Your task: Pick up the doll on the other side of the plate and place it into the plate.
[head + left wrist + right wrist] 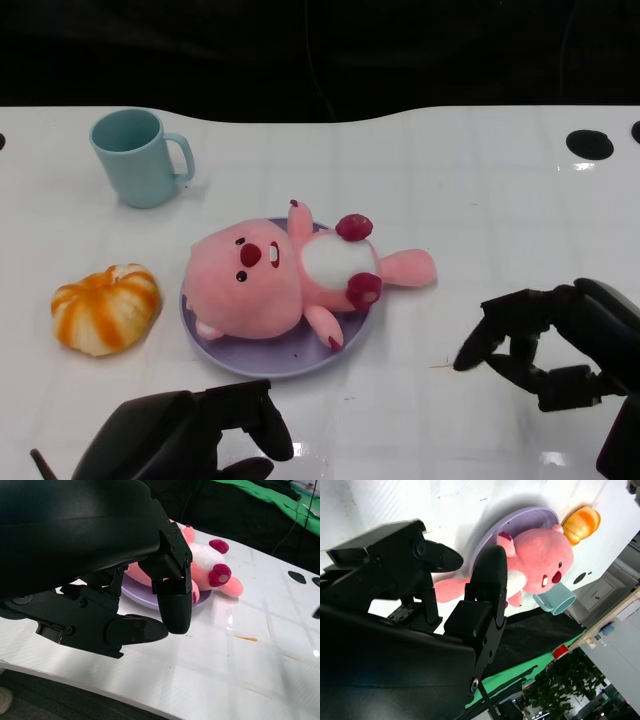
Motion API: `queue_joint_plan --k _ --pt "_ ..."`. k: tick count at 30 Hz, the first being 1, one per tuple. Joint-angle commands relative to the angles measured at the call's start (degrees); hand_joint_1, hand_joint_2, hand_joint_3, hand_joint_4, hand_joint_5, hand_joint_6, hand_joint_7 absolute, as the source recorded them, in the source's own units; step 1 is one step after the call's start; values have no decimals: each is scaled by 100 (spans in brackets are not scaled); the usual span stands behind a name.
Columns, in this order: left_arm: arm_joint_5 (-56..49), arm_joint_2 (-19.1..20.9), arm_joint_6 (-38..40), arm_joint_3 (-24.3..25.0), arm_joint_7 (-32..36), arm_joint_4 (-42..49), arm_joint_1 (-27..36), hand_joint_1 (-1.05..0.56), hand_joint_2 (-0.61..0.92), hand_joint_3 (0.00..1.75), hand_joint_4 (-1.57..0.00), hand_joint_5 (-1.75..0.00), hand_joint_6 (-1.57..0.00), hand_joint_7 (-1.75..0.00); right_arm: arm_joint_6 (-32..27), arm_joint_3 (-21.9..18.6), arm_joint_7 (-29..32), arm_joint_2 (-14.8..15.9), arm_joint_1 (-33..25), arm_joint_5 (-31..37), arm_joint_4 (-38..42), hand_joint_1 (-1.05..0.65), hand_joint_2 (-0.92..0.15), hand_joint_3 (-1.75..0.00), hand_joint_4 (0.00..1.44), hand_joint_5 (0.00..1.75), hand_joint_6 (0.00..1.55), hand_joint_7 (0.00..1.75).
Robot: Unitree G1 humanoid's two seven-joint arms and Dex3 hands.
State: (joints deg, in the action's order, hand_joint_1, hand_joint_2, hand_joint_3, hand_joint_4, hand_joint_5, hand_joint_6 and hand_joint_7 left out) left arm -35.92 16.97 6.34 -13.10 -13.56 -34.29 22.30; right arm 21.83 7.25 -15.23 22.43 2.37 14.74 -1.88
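Observation:
A pink plush doll (290,275) with a white belly lies on its back in the purple plate (300,362), its tail hanging over the plate's right rim. The same doll (210,565) and plate (135,591) show past the fingers in the left wrist view, and the doll (540,565) lies on the plate (520,522) in the right wrist view. My right hand (555,345) hovers over the table to the right of the plate, fingers apart and holding nothing. My left hand (190,435) sits at the near edge, below the plate, fingers closed and empty.
A teal mug (135,157) stands at the back left. An orange and white pumpkin-shaped toy (105,307) lies left of the plate. Black round holes (590,144) mark the table's far right. The table's dark far edge runs behind everything.

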Motion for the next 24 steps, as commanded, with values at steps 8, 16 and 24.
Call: queue_joint_plan --k 8,16,24 --pt "137 126 -132 171 -20 80 92 -30 92 44 -57 -169 -61 -117 89 32 101 48 100 338 161 -2 -32 -135 88 175 77 153" --pt "181 154 -285 220 33 199 59 -29 92 42 -58 -169 -61 -116 167 59 136 -19 142 356 290 -4 -33 -136 87 175 76 154" --pt "155 141 -291 231 36 189 79 -29 92 42 -58 -172 -62 -117 199 100 134 -19 169 385 335 -6 -32 -136 88 175 76 153"
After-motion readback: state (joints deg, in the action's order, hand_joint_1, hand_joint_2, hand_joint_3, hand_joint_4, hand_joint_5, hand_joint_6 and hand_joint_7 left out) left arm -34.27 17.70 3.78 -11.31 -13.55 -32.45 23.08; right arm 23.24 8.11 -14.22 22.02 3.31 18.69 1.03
